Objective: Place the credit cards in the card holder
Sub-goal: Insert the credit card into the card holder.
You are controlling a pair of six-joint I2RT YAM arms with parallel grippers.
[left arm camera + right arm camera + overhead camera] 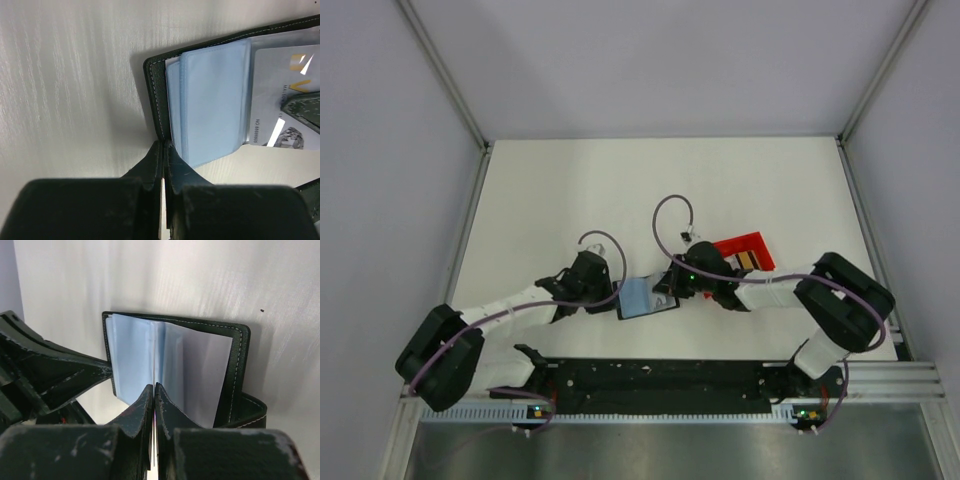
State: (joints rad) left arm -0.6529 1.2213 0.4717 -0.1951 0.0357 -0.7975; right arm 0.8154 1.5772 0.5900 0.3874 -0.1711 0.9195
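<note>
The left hand is closed, fingertips meeting on the near edge of the open black stitched-leather card holder, which sits between both hands. The right hand, likewise closed, holds a card at the holder's pale blue plastic sleeves. The pale printed credit card is between the right fingertips, beside the sleeves.

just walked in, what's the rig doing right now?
Both arms are on the open card holder at mid-table. The left fingers are shut on its edge, apparently steadying it. The right fingers are shut on a card at its pale blue inner sleeves. The pale card shows at the holder, held by the right gripper; whether it is fully seated is unclear. Other cards sit in the red tray beside the right arm.
</note>
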